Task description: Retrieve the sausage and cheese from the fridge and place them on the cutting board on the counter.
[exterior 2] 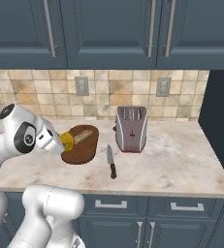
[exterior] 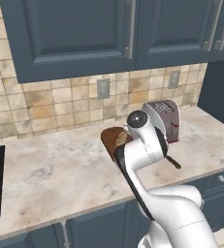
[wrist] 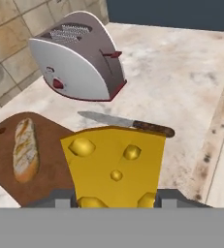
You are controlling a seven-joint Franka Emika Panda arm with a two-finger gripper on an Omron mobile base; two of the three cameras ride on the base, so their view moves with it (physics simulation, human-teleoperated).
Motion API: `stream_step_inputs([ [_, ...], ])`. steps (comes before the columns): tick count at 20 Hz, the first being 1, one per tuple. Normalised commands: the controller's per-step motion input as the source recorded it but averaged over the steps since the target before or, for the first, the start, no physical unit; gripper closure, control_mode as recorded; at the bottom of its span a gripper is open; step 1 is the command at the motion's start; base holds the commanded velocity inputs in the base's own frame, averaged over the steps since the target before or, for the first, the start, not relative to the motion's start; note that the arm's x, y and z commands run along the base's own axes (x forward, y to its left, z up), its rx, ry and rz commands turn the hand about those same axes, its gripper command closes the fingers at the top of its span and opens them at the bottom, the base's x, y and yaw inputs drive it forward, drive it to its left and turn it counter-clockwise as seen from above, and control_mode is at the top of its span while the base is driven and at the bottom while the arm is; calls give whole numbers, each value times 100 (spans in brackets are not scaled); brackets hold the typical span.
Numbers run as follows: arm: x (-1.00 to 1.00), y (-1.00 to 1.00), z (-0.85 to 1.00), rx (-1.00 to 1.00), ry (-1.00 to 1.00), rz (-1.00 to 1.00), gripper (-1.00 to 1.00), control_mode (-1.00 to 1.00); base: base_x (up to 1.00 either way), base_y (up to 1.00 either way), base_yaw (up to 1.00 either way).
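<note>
No readable text or labels, toaster (wrist: pixel 79 63) front mark — perhaps a button — bears none

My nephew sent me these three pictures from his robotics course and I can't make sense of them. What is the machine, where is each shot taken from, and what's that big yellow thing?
It is a white robot arm in a computer-drawn kitchen. Two pictures look over the arm from cameras behind it, left and right. The third comes from a camera on its hand, so things look huge. The yellow thing is the cheese, a wedge gripped in the claw above the cutting board. On the board lies a small bread loaf. On the counter stand a toaster and a knife.
</note>
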Motion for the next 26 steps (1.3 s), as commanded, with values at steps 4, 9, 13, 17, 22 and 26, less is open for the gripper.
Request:
stream_step_inputs([
  [4,29,0,-44,1,1,-8,100,-100,0,0,0],
  [9,51,0,-41,0,2,-4,100,-100,0,0,0],
  [13,70,0,-27,0,0,-1,100,-100,0,0,0],
  [17,78,12,-10,0,2,-1,100,-100,0,0,0],
  [22,37,29,-27,0,13,-3,100,-100,0,0,0],
  [26,15,30,-47,0,10,-4,100,-100,0,0,0],
])
